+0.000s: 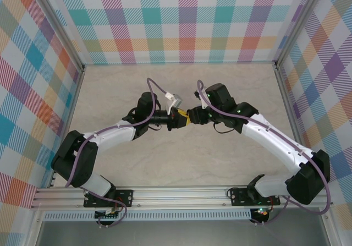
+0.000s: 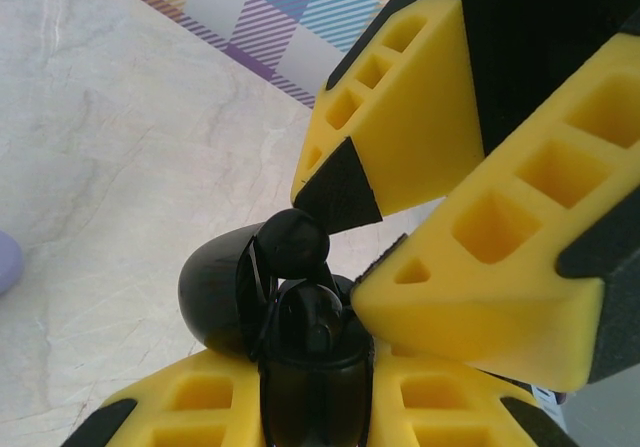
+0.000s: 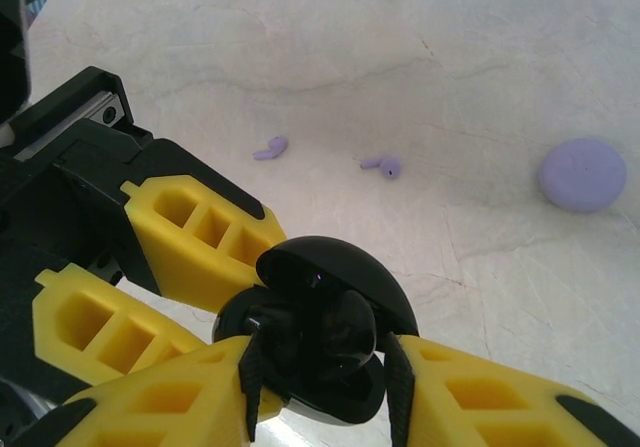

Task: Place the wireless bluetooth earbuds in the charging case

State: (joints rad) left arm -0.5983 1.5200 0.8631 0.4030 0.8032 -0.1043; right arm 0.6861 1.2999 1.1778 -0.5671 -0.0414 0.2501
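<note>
From my top feed both arms reach in from their bases with elbows bowed outward, forearms angling toward the middle of the table [image 1: 110,92], where the left gripper [image 1: 178,118] and right gripper [image 1: 192,115] meet nose to nose.

The left gripper is clamped on the black case [image 2: 315,387], one yellow finger on each side of its body. The case is up off the table, held between the two wrists. Its lid [image 2: 215,297] is swung open to one side, and the open mouth faces the right gripper.

The right gripper's jaws stand apart. One black pad [image 2: 340,187] touches a black bud [image 2: 295,242] sitting at the mouth of the case. I see only the bud's rounded, glossy head (the stem is hidden, so I can't call its long axis).

Two lilac buds [image 3: 270,149] lie near each other on the table, and a lilac case [image 3: 582,174] sits well apart from them.
</note>
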